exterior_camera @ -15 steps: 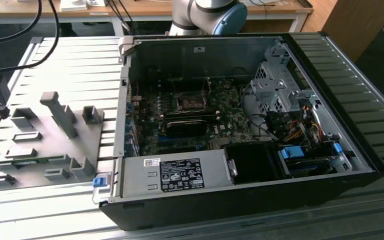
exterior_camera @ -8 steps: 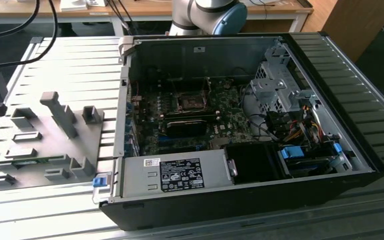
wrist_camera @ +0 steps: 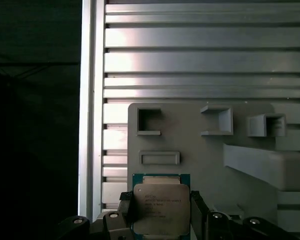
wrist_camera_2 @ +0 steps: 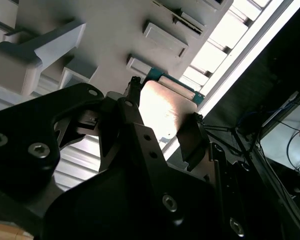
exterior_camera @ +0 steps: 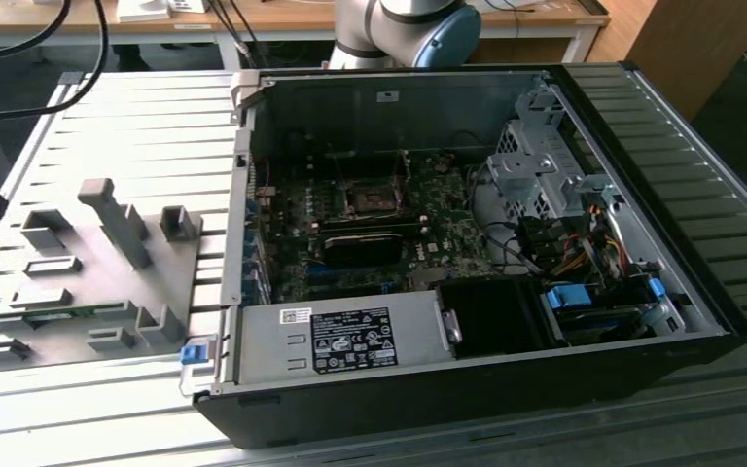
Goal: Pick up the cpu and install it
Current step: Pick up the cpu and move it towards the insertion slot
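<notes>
Silver-grey cpu (wrist_camera: 161, 207) clamped edge to edge in the black jaws of the gripper (wrist_camera: 162, 210), seen in both wrist views, grey plastic fixture (wrist_camera: 190, 150) close beyond the jaws, ribbed metal desk (wrist_camera: 205, 60) farther beyond, open computer case (exterior_camera: 478, 243) beside the fixture.

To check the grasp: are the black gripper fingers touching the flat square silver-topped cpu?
Touching. In the first wrist view, both fingers meet the side edges of the silver-topped cpu, no gap.
</notes>
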`<state>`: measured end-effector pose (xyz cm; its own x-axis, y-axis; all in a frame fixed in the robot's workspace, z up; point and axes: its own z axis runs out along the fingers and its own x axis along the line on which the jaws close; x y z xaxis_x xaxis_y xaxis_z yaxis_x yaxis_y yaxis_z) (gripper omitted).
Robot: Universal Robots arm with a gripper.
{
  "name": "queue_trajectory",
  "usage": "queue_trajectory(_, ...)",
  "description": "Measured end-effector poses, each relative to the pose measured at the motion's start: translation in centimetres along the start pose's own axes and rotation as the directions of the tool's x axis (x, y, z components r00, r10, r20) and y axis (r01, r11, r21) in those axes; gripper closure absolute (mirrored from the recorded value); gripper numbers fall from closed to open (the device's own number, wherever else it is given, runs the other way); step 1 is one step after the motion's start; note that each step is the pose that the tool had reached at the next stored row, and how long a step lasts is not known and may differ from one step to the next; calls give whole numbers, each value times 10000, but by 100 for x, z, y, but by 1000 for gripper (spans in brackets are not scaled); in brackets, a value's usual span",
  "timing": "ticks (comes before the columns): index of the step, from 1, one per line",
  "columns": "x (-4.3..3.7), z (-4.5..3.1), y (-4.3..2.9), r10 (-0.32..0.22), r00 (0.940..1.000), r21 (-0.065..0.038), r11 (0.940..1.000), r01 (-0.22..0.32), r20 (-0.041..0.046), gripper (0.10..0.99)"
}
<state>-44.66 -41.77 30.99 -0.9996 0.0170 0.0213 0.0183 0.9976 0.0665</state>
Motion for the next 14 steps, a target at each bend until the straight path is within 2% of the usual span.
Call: queue_trajectory(14, 4, -182, 13, 0, 10000, 0, 10000, 0, 1, 541)
